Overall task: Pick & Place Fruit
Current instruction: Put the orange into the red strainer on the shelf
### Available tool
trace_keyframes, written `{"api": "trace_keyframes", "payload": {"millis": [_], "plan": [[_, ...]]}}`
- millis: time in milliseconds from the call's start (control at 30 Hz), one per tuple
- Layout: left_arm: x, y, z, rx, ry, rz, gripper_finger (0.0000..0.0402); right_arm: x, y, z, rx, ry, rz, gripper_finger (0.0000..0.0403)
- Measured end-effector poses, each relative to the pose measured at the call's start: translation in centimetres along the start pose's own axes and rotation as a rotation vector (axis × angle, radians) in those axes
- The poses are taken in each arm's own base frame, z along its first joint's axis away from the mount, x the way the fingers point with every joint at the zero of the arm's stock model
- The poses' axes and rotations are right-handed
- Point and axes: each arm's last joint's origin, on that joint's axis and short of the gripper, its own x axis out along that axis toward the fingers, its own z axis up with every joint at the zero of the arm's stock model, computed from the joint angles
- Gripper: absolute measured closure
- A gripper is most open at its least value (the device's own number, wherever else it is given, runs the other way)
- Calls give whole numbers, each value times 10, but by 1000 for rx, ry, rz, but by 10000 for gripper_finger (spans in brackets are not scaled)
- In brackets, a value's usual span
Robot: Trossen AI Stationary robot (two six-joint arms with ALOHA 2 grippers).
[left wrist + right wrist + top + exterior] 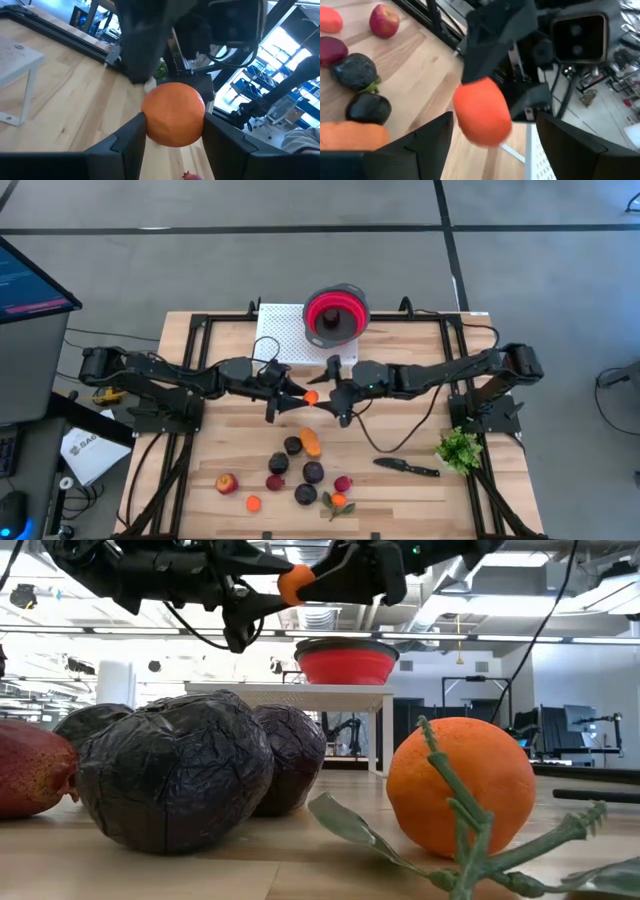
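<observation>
Barely begun: the left tool (pixel 297 394) pinched one small orange (pixel 311 397) in mid-air between the arms, the right tool (pixel 330 399) spread around it, while ten fruit (pixel 313 472) lay on the surface (pixel 400 490), none visibly in the red bowl (pixel 335 313).

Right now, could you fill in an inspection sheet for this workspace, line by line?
Surface: wooden table in a black frame.
Job's things: small orange fruit held above the table; other fruit pieces grouped near the front edge.
Clutter: black knife, green leafy bunch, red bowl on a white stand.
Grippers: left claw shut on the orange fruit; right claw open around it.
Cables: black cable looping across the table.
Surroundings: monitor at left; no people seen.
</observation>
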Motion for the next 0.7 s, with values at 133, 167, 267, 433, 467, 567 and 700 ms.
{"api": "trace_keyframes", "payload": {"millis": [133,167,267,433,467,567,700], "plan": [[0,0,0,2,-3,-1,230,3,2,5,-11,7,18,164],[0,0,0,2,-4,-2,229,3,1,6,-12,2,17,180],[0,1,2,2,-12,7,226,2,2,8,-23,-1,18,232],[-2,7,5,0,-21,28,219,-3,2,7,-16,33,31,304],[-2,9,5,4,-24,39,216,-5,2,6,-1,59,29,309],[-4,15,10,38,-47,63,204,-12,0,4,60,144,-9,307],[-6,23,14,102,-63,95,183,-39,-15,9,132,205,-98,283]]}}
